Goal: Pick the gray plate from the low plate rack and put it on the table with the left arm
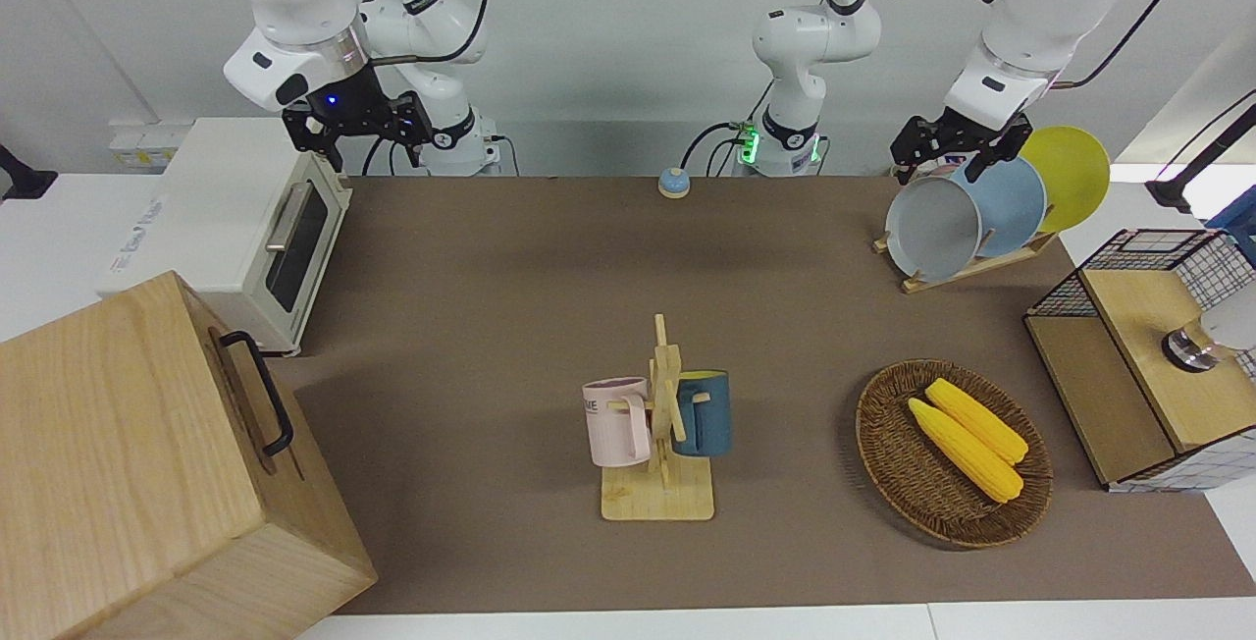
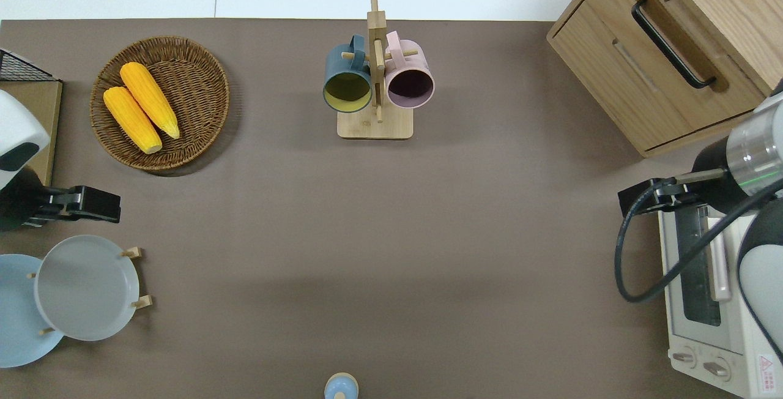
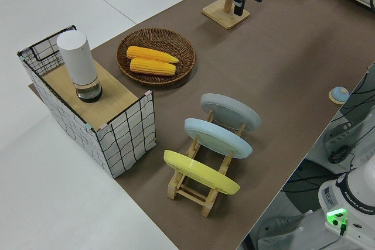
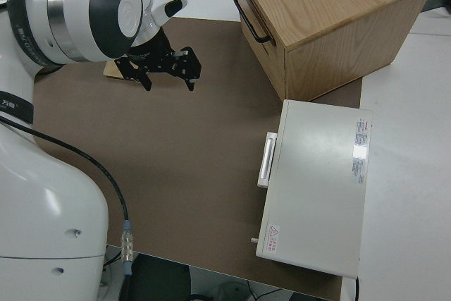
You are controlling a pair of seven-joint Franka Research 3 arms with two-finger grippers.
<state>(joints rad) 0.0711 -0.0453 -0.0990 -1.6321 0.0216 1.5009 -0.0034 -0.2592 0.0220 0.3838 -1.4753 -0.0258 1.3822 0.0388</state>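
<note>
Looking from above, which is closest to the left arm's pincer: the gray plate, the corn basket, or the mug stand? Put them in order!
From the left pincer, in the overhead view:
1. Gray plate, in the low plate rack, just nearer to the robots.
2. Corn basket, a little farther from the robots; nearly as close as the plate.
3. Mug stand, mid-table, clearly farthest.

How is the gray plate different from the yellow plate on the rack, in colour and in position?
The gray plate is plain light gray; the yellow plate is bright yellow. The gray plate sits in the slot at the rack's end farthest from the robots, the yellow plate in the nearest one, with the light-blue plate between them. Both are round, similar in size, and lean tilted in the low plate rack.
</note>
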